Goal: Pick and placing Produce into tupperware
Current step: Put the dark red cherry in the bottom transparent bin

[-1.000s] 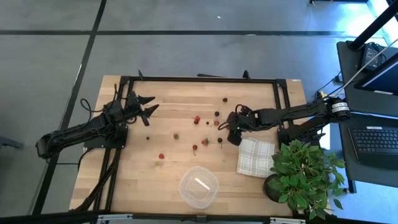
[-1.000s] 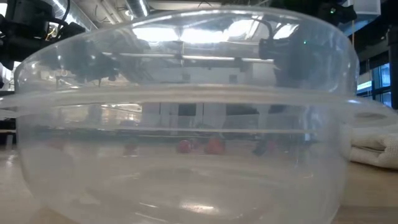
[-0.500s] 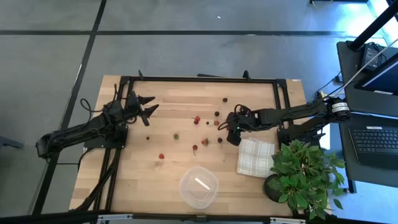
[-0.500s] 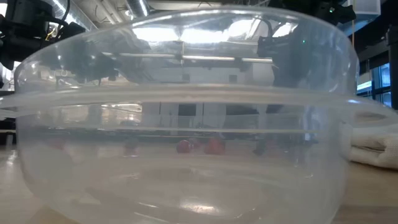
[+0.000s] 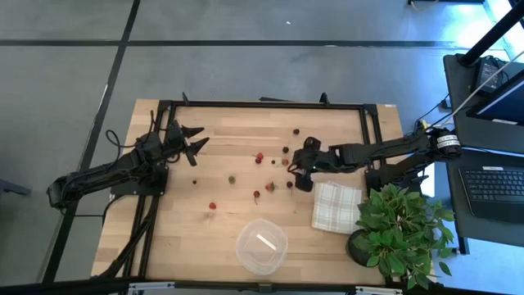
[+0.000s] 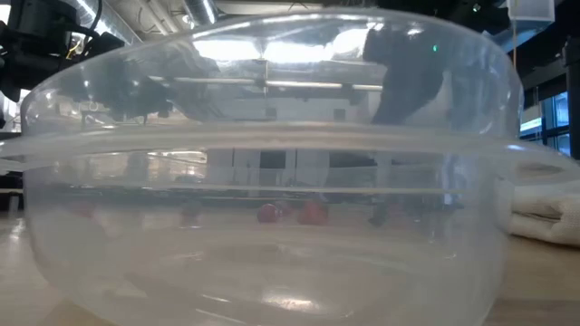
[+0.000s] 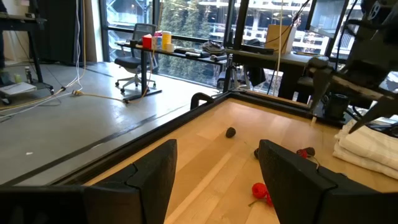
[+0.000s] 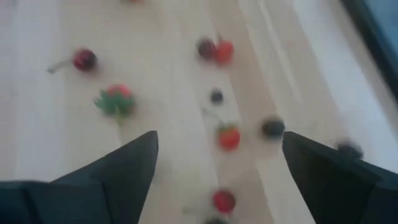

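Observation:
The produce is small berries scattered over the wooden table: red ones (image 5: 259, 156) (image 5: 212, 206), dark ones (image 5: 296, 131) and a green one (image 5: 232, 179). The clear round tupperware (image 5: 262, 244) stands near the near edge and fills the low view (image 6: 272, 226). My right gripper (image 5: 297, 174) is open above the berries right of centre; its wrist view looks down on red (image 8: 229, 137) and dark (image 8: 272, 127) pieces between its fingers (image 8: 217, 149). My left gripper (image 5: 196, 141) waits open over the table's left far part (image 7: 217, 162).
A folded white checked cloth (image 5: 336, 206) lies just right of my right gripper. A leafy potted plant (image 5: 401, 225) stands at the near right corner. A black frame (image 5: 262, 104) runs along the table's edges. Bare wood lies between the berries and the tupperware.
My right gripper has shifted a little toward the table's left, over the berries right of centre. The berries and the tupperware have stayed where they were.

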You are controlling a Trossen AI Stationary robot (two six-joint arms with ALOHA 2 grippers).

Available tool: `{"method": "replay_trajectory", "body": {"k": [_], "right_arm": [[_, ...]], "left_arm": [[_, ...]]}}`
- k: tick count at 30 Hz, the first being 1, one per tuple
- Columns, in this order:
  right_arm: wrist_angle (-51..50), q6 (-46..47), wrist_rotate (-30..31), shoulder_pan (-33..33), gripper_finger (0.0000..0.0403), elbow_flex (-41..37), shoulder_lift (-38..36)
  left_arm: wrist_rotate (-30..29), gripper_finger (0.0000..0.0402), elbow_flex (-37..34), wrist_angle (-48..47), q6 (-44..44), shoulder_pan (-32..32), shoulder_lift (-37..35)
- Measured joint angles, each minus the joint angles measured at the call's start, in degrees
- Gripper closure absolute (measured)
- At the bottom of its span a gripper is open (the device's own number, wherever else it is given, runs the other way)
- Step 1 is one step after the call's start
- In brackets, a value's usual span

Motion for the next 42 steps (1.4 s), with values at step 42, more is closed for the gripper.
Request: {"method": "replay_trajectory", "body": {"k": [42], "right_arm": [[9.14, -30.51, -28.56, 0.59, 0.0085, 22.43, 32.69]], "left_arm": [[0.04, 0.0182, 0.07, -3.54, -0.13, 0.01, 0.0]]}}
